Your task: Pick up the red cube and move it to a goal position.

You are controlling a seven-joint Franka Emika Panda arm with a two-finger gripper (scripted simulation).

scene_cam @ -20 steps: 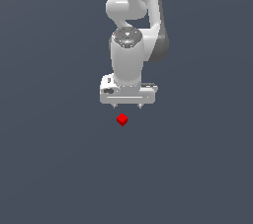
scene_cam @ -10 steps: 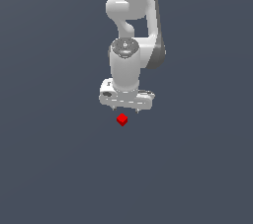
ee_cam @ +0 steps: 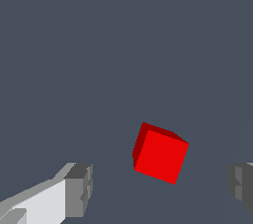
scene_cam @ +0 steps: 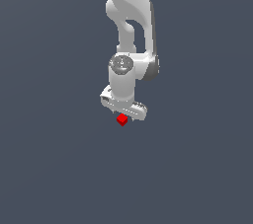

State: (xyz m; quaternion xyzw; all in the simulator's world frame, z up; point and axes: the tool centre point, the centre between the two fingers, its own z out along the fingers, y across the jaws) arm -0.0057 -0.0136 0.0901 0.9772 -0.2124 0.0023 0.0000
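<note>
The red cube [scene_cam: 122,119] is a tiny bright red block on the grey floor, just below the white gripper [scene_cam: 123,111] in the exterior view. In the wrist view the red cube [ee_cam: 160,153] lies between the two grey fingertips [ee_cam: 79,190], nearer the middle, touching neither. The gripper [ee_cam: 160,186] is open and empty, its jaws spread wide on either side of the cube. The fingers are mostly hidden behind the hand in the exterior view.
The white arm [scene_cam: 129,30] rises from the gripper toward the top of the exterior view. The plain grey floor [scene_cam: 59,168] surrounds the cube on all sides.
The gripper has come down and turned, closing the gap above the cube. The cube has stayed in place.
</note>
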